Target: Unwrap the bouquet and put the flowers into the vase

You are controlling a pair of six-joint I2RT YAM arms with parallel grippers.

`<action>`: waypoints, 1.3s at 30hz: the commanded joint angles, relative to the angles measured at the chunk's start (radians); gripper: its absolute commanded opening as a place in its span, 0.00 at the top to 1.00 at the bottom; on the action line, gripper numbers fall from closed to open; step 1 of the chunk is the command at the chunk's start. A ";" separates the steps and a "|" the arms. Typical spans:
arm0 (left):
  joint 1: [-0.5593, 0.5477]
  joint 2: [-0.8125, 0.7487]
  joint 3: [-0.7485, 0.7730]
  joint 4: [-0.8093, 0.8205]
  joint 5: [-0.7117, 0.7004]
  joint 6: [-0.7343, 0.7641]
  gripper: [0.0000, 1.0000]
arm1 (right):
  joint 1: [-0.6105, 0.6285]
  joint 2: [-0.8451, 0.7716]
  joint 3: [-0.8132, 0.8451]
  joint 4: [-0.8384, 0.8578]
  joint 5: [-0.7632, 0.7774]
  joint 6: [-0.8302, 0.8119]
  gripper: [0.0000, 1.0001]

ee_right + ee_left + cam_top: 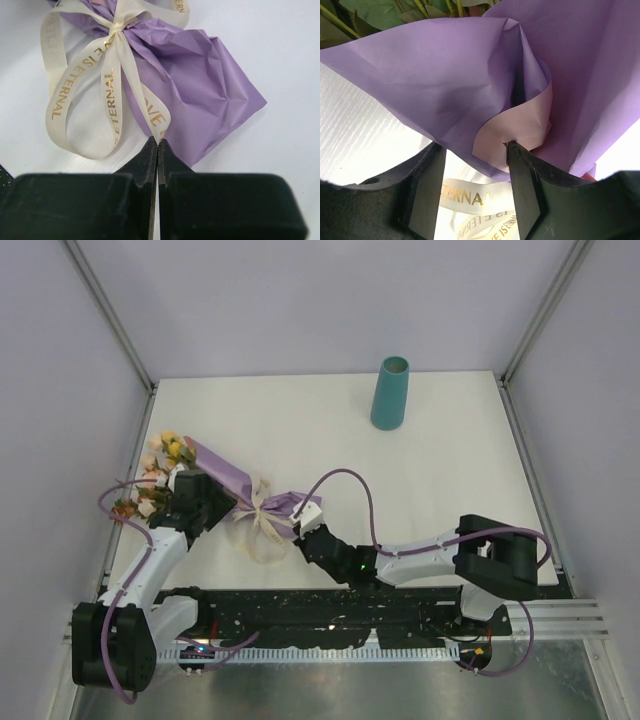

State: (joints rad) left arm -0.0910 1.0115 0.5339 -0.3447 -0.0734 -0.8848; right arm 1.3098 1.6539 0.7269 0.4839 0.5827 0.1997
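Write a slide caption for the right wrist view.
Right gripper shut on a tail tip of the cream gold-lettered ribbon bow tying the purple paper-wrapped bouquet on the white table.

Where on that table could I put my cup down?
Bare table runs from the bouquet right to the edge and back to the vase; the far left corner. Crowded: near left, where the left gripper and right gripper sit at the bouquet and its ribbon.

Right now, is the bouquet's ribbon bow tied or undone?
Tied: the ribbon bow shows its knot and both loops intact around the purple wrapping paper; the right tool is shut on one tail.
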 commanded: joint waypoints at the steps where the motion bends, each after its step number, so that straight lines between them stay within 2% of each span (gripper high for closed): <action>1: 0.010 0.006 0.005 0.052 -0.020 -0.008 0.44 | 0.005 -0.083 -0.027 0.045 0.089 0.036 0.95; 11: 0.010 0.007 0.003 0.046 -0.057 0.021 0.44 | 0.005 -0.239 -0.116 0.004 0.258 0.073 0.95; 23: 0.010 0.022 0.012 0.038 -0.082 0.050 0.44 | 0.005 -0.569 -0.282 -0.047 0.495 0.122 0.95; 39: 0.010 0.052 0.031 0.042 -0.066 0.064 0.44 | 0.003 -1.008 -0.277 -0.370 0.723 0.116 0.95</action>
State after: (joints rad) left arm -0.0895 1.0592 0.5365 -0.3298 -0.1104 -0.8474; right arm 1.3098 0.7303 0.4377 0.1955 1.1816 0.3130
